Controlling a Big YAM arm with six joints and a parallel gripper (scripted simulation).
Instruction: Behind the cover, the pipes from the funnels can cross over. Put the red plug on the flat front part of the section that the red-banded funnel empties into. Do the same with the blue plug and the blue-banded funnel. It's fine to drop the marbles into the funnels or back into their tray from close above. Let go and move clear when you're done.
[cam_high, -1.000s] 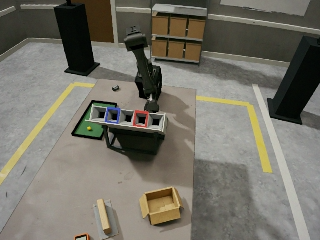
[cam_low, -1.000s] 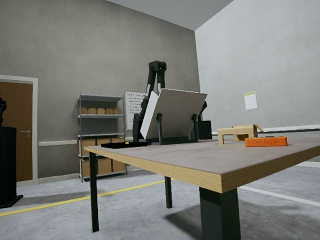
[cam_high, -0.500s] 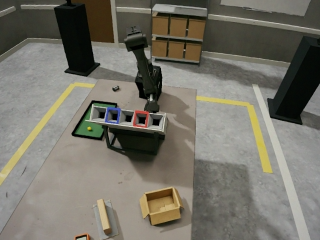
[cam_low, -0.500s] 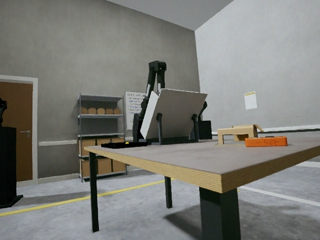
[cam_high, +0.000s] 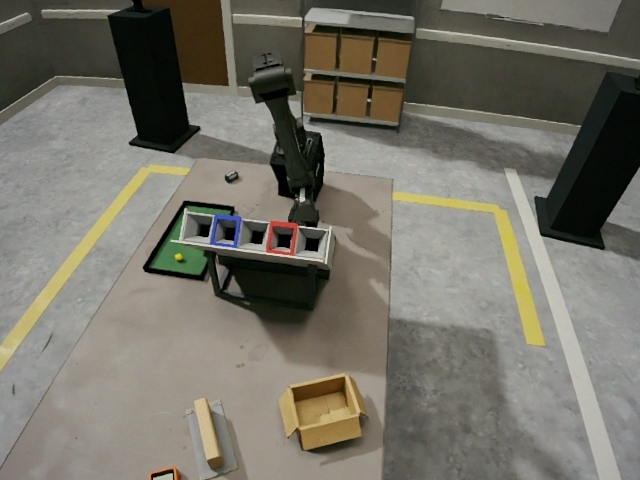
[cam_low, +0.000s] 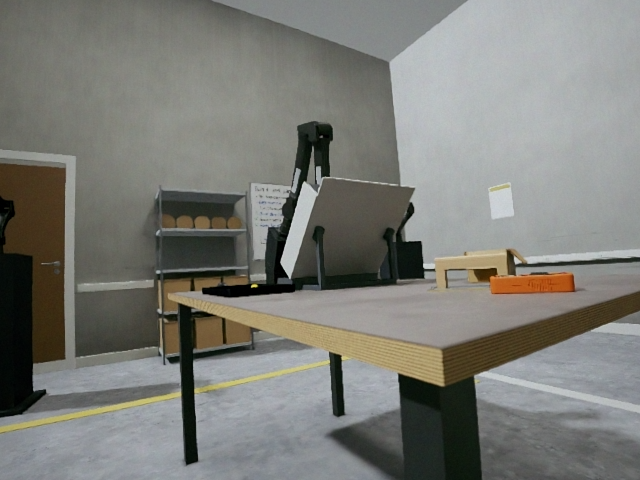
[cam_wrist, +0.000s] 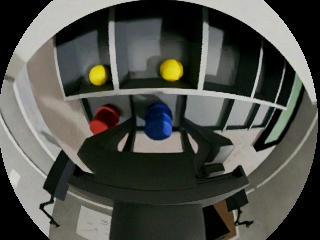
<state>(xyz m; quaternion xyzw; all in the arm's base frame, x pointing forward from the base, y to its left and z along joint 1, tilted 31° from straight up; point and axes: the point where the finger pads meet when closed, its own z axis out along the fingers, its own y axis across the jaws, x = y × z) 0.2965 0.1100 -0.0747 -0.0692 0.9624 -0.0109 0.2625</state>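
Observation:
My gripper (cam_wrist: 158, 120) is open in the wrist view, its fingers on both sides of the blue plug (cam_wrist: 158, 121) and apart from it. The blue plug stands on the flat front part of the second section from the left. The red plug (cam_wrist: 105, 119) stands on the front part of the leftmost section. One yellow marble (cam_wrist: 98, 75) lies in that leftmost section, another yellow marble (cam_wrist: 171, 70) in the second. The red-banded funnel (cam_high: 282, 224) and blue-banded funnel (cam_high: 227, 218) top the board; the pipes are hidden. Another marble (cam_high: 178, 257) (cam_low: 254, 285) lies in the green tray (cam_high: 173, 274) (cam_low: 227, 290).
A dark stand (cam_high: 263, 301) (cam_low: 320, 258) holds the tilted board. A small dark cylinder (cam_high: 231, 176) lies behind the tray. An open cardboard box (cam_high: 330, 436), a wooden block (cam_high: 207, 434) on a grey plate and an orange device (cam_low: 532, 283) are farther from the arm.

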